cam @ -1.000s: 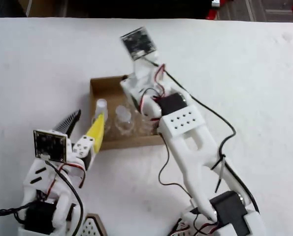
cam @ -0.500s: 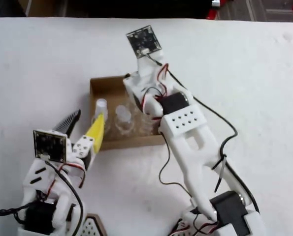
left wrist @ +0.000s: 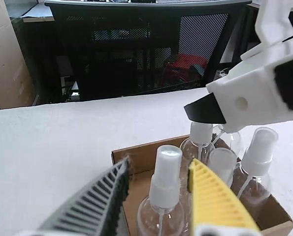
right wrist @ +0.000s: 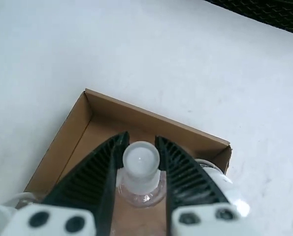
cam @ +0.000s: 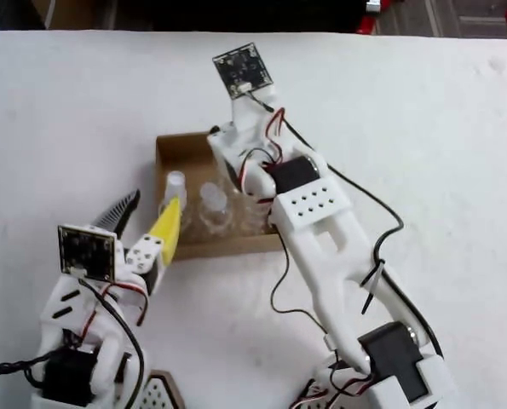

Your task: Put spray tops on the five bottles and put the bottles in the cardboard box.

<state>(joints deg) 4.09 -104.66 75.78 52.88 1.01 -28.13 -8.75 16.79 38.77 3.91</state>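
The cardboard box (cam: 176,149) lies mid-table with several clear bottles in it, each with a white spray top (cam: 212,198). My right gripper (right wrist: 140,140) hangs over the box, its black fingers shut on the white top of one bottle (right wrist: 140,164). Whether that bottle rests on the box floor I cannot tell. In the left wrist view a black finger of the right gripper (left wrist: 205,108) sits just above the far bottles. My left gripper (cam: 155,203) stands open at the box's near left corner. A capped bottle (left wrist: 165,177) shows beyond its black and yellow fingers.
The right arm (cam: 313,213) reaches across the box from the near right and covers its right half. White table spreads all around the box (left wrist: 136,153). A chair and room clutter stand beyond the far table edge.
The right arm's wrist has turned a little over the box and its lower links have shifted left. The left arm has stayed still.
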